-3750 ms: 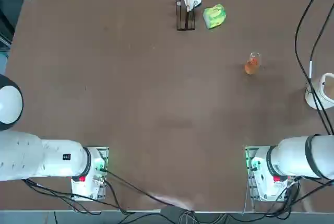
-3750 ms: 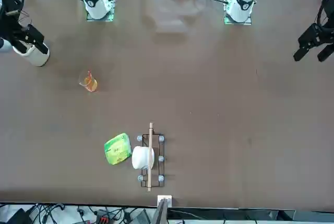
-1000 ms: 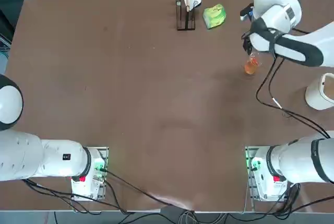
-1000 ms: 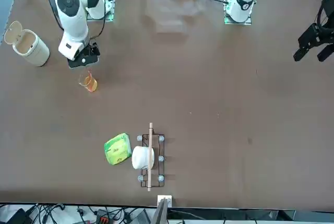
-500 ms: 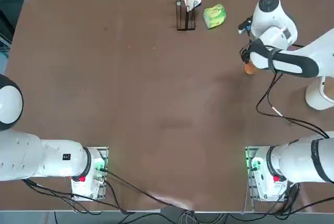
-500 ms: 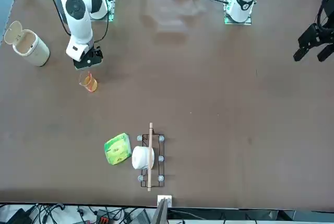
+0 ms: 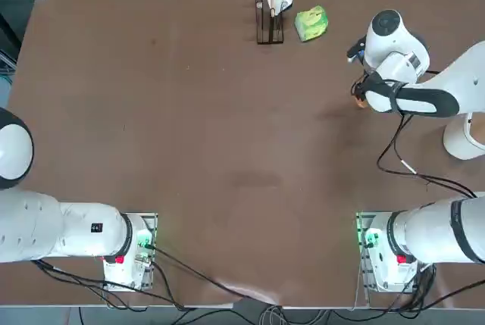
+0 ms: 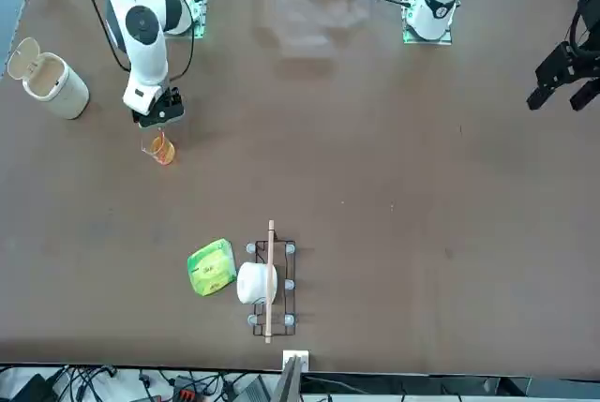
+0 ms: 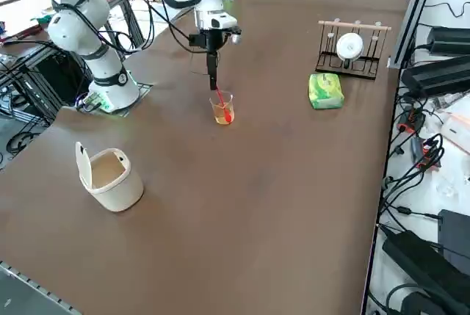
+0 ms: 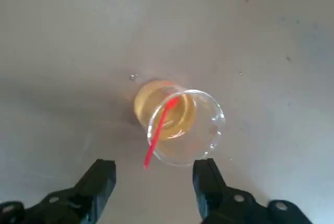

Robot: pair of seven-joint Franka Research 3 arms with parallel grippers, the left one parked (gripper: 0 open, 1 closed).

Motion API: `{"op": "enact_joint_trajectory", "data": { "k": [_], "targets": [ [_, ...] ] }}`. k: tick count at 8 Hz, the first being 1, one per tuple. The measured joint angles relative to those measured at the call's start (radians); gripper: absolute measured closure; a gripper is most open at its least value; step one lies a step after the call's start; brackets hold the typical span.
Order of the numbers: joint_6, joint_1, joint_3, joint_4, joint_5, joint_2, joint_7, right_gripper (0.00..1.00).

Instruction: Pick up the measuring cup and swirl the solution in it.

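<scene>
The measuring cup is a small clear glass standing upright on the brown table, also seen in the front view. The orange solution fills its bottom, and a thin red stick leans in it. My right gripper hangs just above the cup, pointing down. In the wrist view my right gripper is open, its dark fingers spread wider than the glass and touching nothing. From overhead the arm covers most of the cup.
A white lidded cup stands on the robot's right near the table edge. A green-yellow lump and a wire rack with a white roll sit at the far edge. A cable trails from the arm.
My right arm has swung from the far side of the cup to directly over it and come lower. The cup has not moved.
</scene>
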Motion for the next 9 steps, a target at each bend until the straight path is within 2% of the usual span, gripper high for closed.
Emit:
{"op": "enact_joint_trajectory", "data": {
  "k": [1, 3, 5, 9],
  "targets": [
    [0.009, -0.007, 0.0, 0.0, -0.011, 0.008, 0.0, 0.11],
    [0.025, -0.008, 0.0, 0.0, -0.014, 0.018, 0.0, 0.25],
    [0.036, -0.008, 0.0, 0.0, -0.014, 0.02, 0.0, 0.32],
    [0.053, -0.008, 0.0, 0.0, -0.014, 0.031, 0.0, 0.36]
  ]
}}
